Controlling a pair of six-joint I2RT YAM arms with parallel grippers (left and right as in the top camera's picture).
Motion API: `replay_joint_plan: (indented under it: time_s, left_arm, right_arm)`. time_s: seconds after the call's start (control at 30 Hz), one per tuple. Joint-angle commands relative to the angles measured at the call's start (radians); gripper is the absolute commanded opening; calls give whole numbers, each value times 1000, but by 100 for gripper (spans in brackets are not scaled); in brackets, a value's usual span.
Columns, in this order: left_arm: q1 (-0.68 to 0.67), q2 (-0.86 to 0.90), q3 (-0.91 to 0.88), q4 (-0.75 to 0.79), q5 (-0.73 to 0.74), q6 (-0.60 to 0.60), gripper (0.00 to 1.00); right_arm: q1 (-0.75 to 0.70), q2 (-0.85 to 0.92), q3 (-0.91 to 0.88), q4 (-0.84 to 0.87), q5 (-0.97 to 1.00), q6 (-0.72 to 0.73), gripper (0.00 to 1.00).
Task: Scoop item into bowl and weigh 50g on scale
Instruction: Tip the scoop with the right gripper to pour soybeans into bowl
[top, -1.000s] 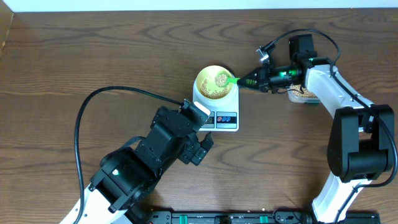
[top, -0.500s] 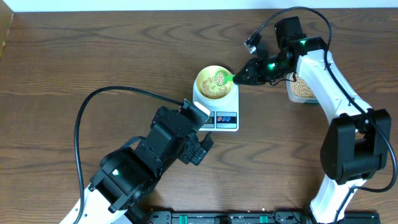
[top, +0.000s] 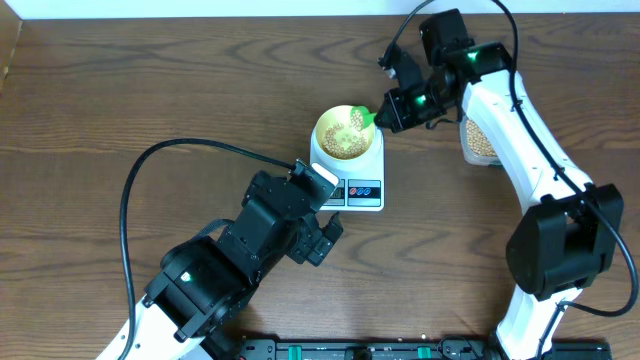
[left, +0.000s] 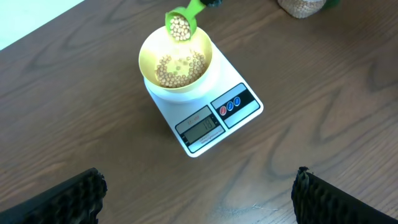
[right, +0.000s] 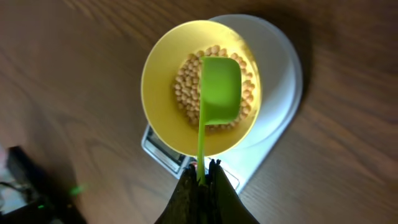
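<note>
Small round tan beans (left: 177, 68) are piled in the pale yellow bowl (left: 149, 48) on the white scale (left: 249, 115), display edge toward the left claw (left: 199, 202), which gapes wide. Right claw (right: 202, 177) pinches the green scoop (right: 219, 87), whose handle runs straight back from the bean-loaded cup over the bowl.

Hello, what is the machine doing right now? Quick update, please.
Right pincer shut on green scoop, tipped over bowl. Left pincer open, clear of scale. Beans in bowl, on scale. Nothing in the way.

Tan-yellow beans (right: 186, 81) lie in a pale yellow bowl (right: 158, 68); the scale (left: 169, 107) is white, the scoop (right: 221, 87) bright green, and the tabletop (top: 150, 90) dark brown wood-grain.
</note>
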Motion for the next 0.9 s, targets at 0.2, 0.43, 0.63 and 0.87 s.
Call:
replay_joint_plan:
  time_s: [0.2,0.43,0.63,0.87]
  left_arm:
    - [4,-5,30,1,-13,14,98]
    - [4,-5,30,1,-13,14,98]
    - [4,-5,30,1,-13,14,98]
    - [4,-5,30,1,-13,14,98]
  right_arm:
    - [70,-3,79,-47,145,-69,2]
    - [121,-15,107,-72,230,-94,2]
    - [149,-46,108,-73,314,-95,1]
    - [189,-101,108,-73,386,-129,2]
